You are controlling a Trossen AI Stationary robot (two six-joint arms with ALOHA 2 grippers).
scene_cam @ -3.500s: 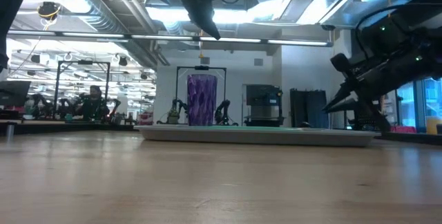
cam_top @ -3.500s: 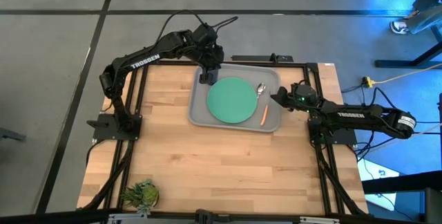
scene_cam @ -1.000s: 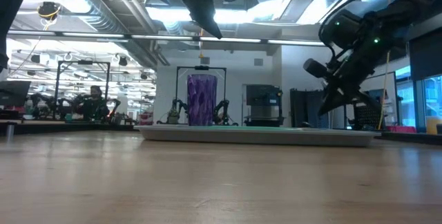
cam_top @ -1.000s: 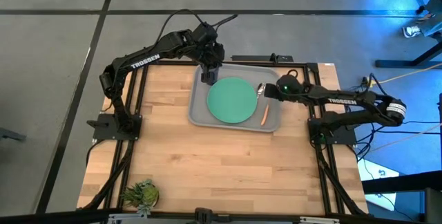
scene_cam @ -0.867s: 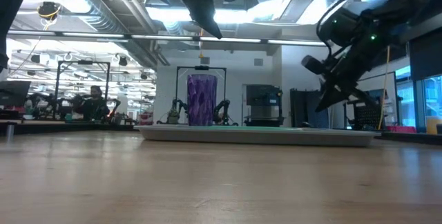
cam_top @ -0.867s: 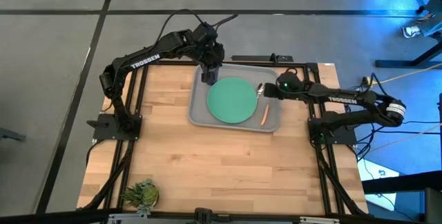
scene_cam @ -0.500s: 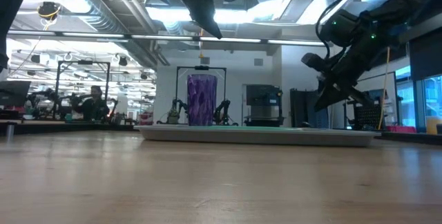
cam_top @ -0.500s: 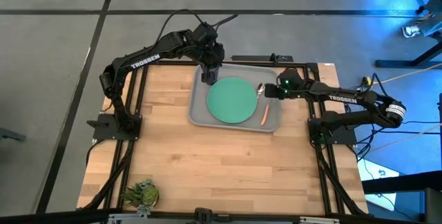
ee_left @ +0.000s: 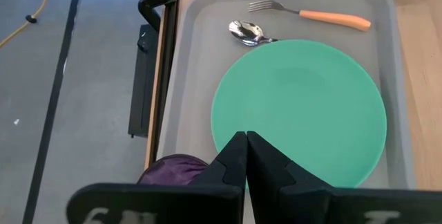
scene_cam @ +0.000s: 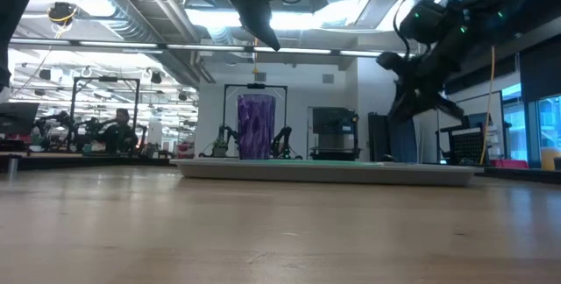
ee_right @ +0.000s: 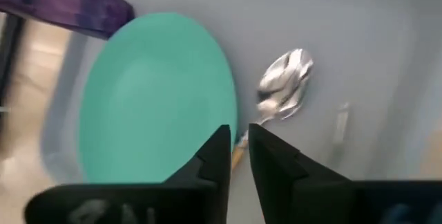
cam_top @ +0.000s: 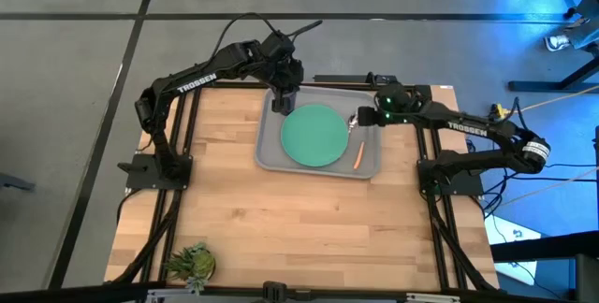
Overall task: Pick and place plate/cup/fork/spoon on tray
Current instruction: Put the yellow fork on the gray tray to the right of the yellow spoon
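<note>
Watching my right gripper (cam_top: 368, 119) swing up toward 12 o'clock with its fingers now slightly parted and empty, I'd say the spoon (cam_top: 353, 121) is dropped on the tray (cam_top: 270, 144) at the plate's (cam_top: 314, 136) 2 o'clock, so all four look placed.

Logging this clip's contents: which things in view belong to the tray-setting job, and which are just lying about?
Job items:
- tray, grey
- plate, on the tray
- cup, at the tray's far corner
- spoon, beside the plate, handle partly under it
- fork, near the tray's rim
- right hand, above the spoon

Lying about:
- small green plant, at the table's near corner
</note>
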